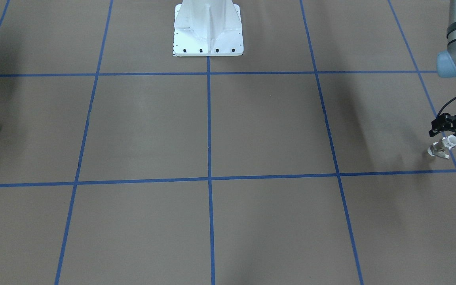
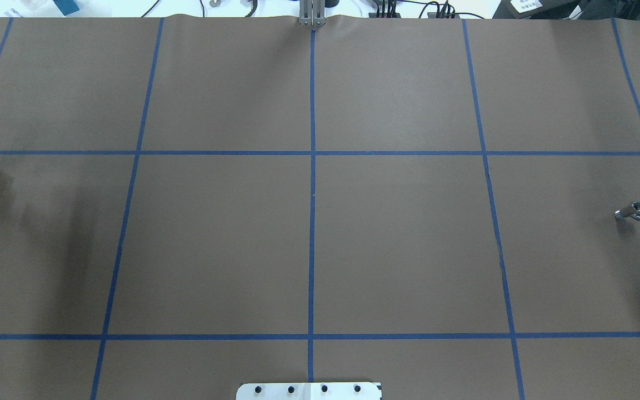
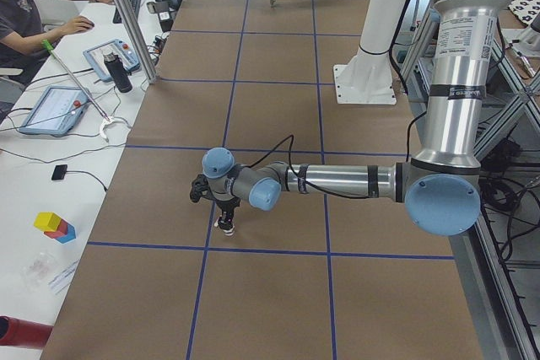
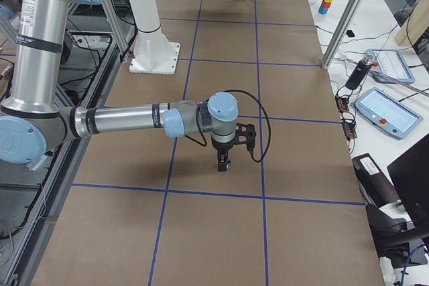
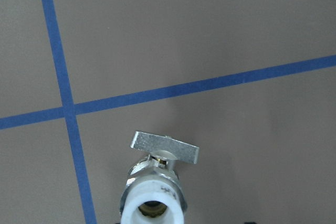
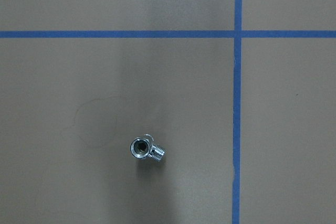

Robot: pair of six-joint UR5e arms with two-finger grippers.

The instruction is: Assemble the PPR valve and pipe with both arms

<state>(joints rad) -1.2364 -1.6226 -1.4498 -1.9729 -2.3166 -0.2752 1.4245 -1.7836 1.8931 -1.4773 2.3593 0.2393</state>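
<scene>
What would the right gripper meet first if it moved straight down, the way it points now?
Probably the small metal fitting on the table below it, though the right gripper might touch bare table just beside it; depth is unclear.

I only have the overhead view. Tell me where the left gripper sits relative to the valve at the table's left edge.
Observer: In the front view the left gripper points down directly above the valve. I cannot tell whether it grips it.
Operator: Give me the valve's pose.
Observer: The left wrist camera looks straight into its white end, which faces up. The flat silver handle sticks out to one side.
</scene>
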